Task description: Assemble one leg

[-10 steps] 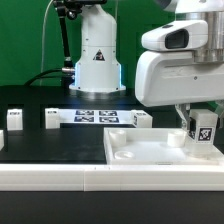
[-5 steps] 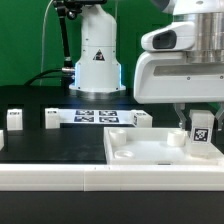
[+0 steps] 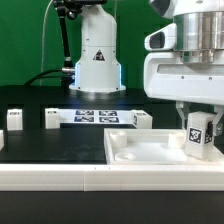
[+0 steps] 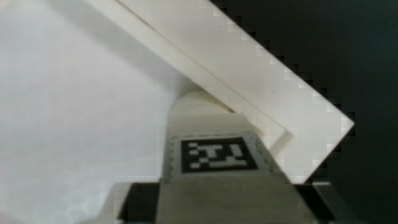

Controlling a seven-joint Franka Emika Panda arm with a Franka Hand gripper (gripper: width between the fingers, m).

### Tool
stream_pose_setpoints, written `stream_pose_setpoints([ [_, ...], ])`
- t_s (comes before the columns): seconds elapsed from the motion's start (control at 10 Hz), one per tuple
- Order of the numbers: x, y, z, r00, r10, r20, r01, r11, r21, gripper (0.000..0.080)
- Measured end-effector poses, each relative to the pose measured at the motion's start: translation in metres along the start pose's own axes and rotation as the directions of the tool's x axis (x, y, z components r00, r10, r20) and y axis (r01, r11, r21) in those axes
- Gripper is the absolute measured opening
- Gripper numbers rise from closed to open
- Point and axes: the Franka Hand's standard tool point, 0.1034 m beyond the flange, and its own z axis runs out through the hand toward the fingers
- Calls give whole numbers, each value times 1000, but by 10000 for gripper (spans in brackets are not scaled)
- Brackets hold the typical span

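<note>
You have the small white plastic block-like leg (image 3: 200, 136), with its black-and-white square tag facing outward, clamped upright between the fingers of the two-finger gripper (image 3: 200, 120). It sits at the corner of the wide flat white panel with round sockets (image 3: 140, 152), close to the front edge of the black bench (image 3: 60, 148) and toward the corner on the exterior view's right. The step in hand looks like seating this leg into the panel's corner socket. From the wrist view, the leg (image 4: 219, 160) stands just in front of the panel's raised edge (image 4: 267, 85) and hides the socket itself, so you cannot tell how far in its foot is. The next move probably calls for keeping the post plumb as you let the fingers part (a tilt here could jam it against the rim). The thin white marker board (image 3: 95, 117) lies well apart, toward the back edge.
</note>
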Motion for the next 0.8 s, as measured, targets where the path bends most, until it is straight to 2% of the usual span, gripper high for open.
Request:
stream_pose_setpoints([
  [0.1, 1, 0, 0, 996, 90, 8, -90, 996, 3, 294],
  [0.4, 3, 1, 0, 985, 171, 24, -171, 985, 11, 294],
  [0.5, 3, 1, 1, 988, 155, 24, -155, 988, 11, 409],
  [0.6, 3, 1, 1, 993, 114, 24, -115, 993, 12, 409],
  [0.7, 2, 0, 0, 998, 57, 25, -57, 998, 12, 544],
  [0.8, 1, 0, -1, 1000, -7, 29, 7, 1000, 8, 629],
])
